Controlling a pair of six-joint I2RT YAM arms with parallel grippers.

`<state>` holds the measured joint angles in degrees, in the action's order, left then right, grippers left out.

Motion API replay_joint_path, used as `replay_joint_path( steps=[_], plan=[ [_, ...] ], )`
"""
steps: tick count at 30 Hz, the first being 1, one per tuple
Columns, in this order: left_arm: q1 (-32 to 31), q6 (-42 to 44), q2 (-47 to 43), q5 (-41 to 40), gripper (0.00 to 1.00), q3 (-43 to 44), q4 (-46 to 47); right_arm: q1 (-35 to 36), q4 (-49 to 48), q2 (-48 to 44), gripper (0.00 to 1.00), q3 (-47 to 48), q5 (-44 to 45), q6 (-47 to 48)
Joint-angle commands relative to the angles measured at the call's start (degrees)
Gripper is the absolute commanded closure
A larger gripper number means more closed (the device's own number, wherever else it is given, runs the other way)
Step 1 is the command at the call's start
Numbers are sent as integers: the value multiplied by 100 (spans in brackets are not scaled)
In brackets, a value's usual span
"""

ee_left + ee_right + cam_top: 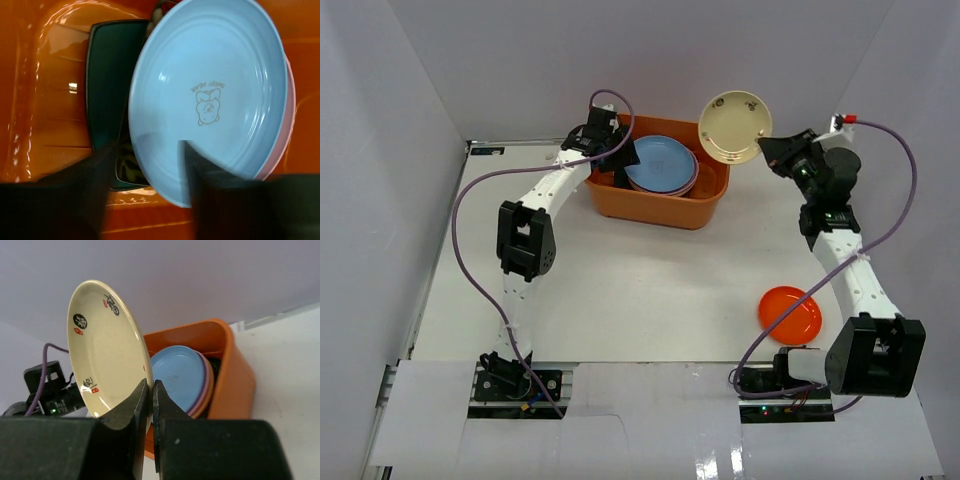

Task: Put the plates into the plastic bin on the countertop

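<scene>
White bench [620,290] carries an orange bin [660,208] at its far middle, the bin's long axis running left to right and slightly skewed. From its base at the near left, the left arm [535,200] rises to a bent elbow, then angles far and rightward to the bin's left end, where the left hand [613,155] dips inside. The right arm [850,270] climbs from the near right, stretches far, and turns its wrist leftward toward the bin. Inside the bin a round blue plate [660,160] lies tilted on top of a pink plate [290,100], with a teal square plate [107,85] partly under them at the left end. The left hand has its fingers [95,200] spread wide on either side of the blue plate's near rim and has hold of nothing. A pale yellow plate [734,127] hangs in the air at the bin's far right corner, stood nearly on edge with its face toward the top camera; the right hand [150,390] is clamped tight on its lower rim. An orange plate [790,312] lies flat on the bench beside the right arm, well apart from the bin.
</scene>
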<state>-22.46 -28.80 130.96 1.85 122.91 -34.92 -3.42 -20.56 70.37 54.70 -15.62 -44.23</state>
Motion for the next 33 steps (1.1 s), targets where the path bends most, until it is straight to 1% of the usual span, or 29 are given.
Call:
replay_joint_path(
  steps=[1,2,3,5,7,9,10,11,12,13,15,16,17,18,19,20,21,22,23,24,25,26,27,28,29,30,32,33],
  plan=[
    [-4,23,-351,395,24,172,213,736,359,493,92,752,568,704],
    [-4,15,-508,543,18,137,405,859,403,626,92,1014,629,740],
    [-4,-3,-597,588,13,128,485,1087,456,906,92,1156,734,801],
    [-4,5,-921,711,5,163,731,1282,517,1162,92,1463,963,863],
    [-4,32,-1211,712,4,111,1072,1493,579,1600,92,1683,1008,898],
    [-4,58,-1782,607,3,-73,1337,1659,711,2022,92,1983,981,907],
    [-4,111,-2010,572,3,-379,1591,1730,746,2146,92,2062,1008,933],
    [-4,137,-2448,554,2,-573,1715,1792,850,2278,92,2254,1060,968],
    [-4,155,-2670,467,2,-784,1812,1914,912,2514,92,2334,1096,1030],
    [-4,172,-3072,422,4,-1213,1909,2011,1000,2639,92,2500,1174,1056],
    [-4,85,-3504,430,6,-1742,2014,2099,1115,2946,92,2659,1201,1144],
    [-4,-133,-3724,561,8,-2423,2085,2143,1150,3043,92,2730,1236,1188],
    [-4,-283,-3935,745,10,-2795,2138,2231,1203,3123,92,2809,1332,1241],
    [-39,-580,-4381,1199,13,-3556,2321,2267,1377,3289,92,2966,1377,1328],
    [-100,-583,-4594,1361,13,-3564,2418,2293,1414,3351,91,3029,1403,1372],
    [-214,-705,-4788,1414,13,-4286,2480,2337,1431,3395,91,3073,1456,1408],
    [-502,-706,-5086,1345,13,-4606,2490,2355,1562,3500,87,3204,1456,1434],
    [-688,-645,-5193,1284,14,-4879,2464,2372,1633,3553,84,3292,1448,1469],
    [-820,-636,-5264,1248,14,-5335,2394,2407,1712,3580,80,3363,1482,1557],
    [-1065,-688,-5317,1257,14,-5539,2341,2425,1852,3633,77,3442,1526,1610],
    [-1207,-741,-5387,1265,14,-5741,2340,2442,1897,3642,69,3538,1535,1654],
    [-1348,-802,-5405,1222,14,-5935,2349,2443,1932,3642,64,3565,1527,1698],
    [-1653,-890,-5396,1135,14,-6224,2358,2443,1985,3624,59,3600,1535,1716],
    [-1813,-943,-5388,1021,14,-6340,2375,2443,2046,3598,51,3635,1527,1733],
    [-1954,-996,-5309,906,14,-6428,2419,2443,2047,3563,48,3688,1527,1794],
    [-2242,-1101,-5248,879,14,-6533,2567,2443,2230,3450,46,3706,1527,1821],
    [-2543,-1146,-4942,739,14,-6500,2674,2434,2319,3100,46,3689,1527,1874],
    [-2823,-1146,-4809,677,14,-6334,2726,2434,2337,2958,45,3671,1535,1961]
  ],
)
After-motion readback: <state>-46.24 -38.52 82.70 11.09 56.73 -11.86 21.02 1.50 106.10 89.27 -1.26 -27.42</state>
